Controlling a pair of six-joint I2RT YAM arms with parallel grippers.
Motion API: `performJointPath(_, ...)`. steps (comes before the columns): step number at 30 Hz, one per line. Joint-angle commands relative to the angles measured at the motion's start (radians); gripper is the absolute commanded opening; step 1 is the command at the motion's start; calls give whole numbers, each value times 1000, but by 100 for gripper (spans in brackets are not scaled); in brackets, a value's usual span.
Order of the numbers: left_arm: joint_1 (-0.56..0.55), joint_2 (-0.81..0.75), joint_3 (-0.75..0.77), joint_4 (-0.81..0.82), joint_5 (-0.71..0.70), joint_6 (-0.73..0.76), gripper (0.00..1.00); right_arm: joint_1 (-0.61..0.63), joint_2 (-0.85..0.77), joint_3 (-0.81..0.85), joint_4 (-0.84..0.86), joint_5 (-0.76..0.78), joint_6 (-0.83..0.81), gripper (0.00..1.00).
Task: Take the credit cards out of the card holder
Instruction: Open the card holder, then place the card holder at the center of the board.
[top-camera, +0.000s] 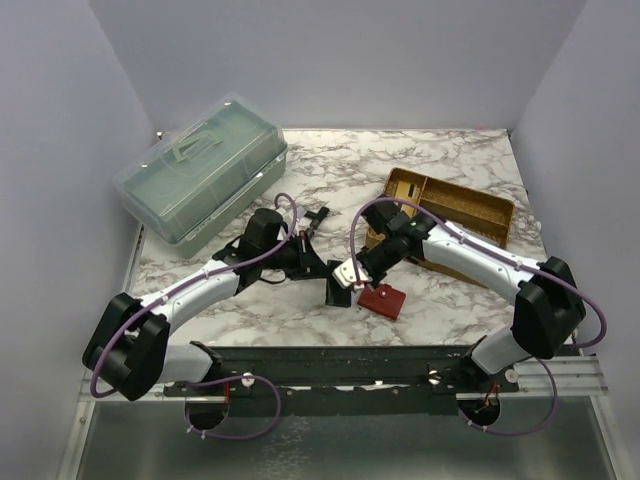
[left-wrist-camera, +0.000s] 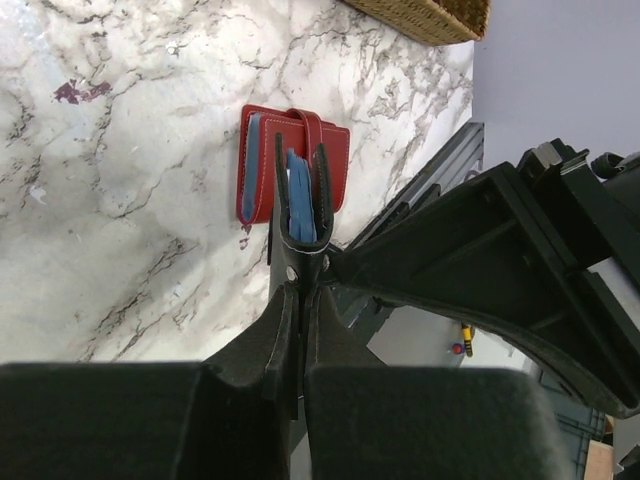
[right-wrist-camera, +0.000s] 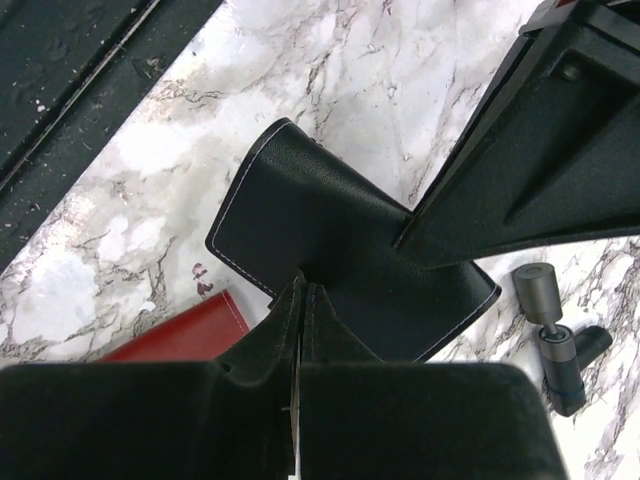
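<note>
I have both arms meeting over the middle of the marbled worktop (left-wrist-camera: 130, 200), and both are on the same thing: the black leather card holder (right-wrist-camera: 320, 230), which is lifted clear of the surface between them. The left claw (left-wrist-camera: 299, 300) is pinched tight on the holder's near end, by the snap. The right claw (right-wrist-camera: 300, 300) is clamped on a flat flap from the other side. So neither claw is free.

The light blue credit cards (left-wrist-camera: 301, 205) sit inside the holder, wedged between its 2 black flaps. From the left wrist view I see them edge-on, just beyond the left fingertips. Their long axis runs straight away from that claw, in line with its fingers. From the right wrist view only the black cover shows and the cards are hidden.

Past the holder, a red stitched wallet (left-wrist-camera: 335, 160) lies flat on the worktop with a blue edge showing in it too.

My reading: the cards are closest to the left claw, but it cannot reach them while it holds the end they sit above. The right claw would have to let go of the flap and come round to the open mouth to pinch a card edge and draw it outward, away from the left claw.
</note>
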Motion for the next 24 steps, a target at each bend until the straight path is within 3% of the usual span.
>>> performJointPath(1,45,-54,-30,25,23,9,0,5,-47,-64,-73,43,54,0)
performJointPath(14,97,-66,-82,42,79,8,0,3,-83,-163,-6,66,187,0)
performJointPath(18,106,-62,-96,25,43,8,0,3,-74,-134,78,31,408,1)
performJointPath(22,111,-29,-106,-9,-66,-11,0,1,-70,-92,160,-108,698,13)
performJointPath(24,111,0,-106,-24,-128,-30,8,-11,-78,-101,223,-162,832,15)
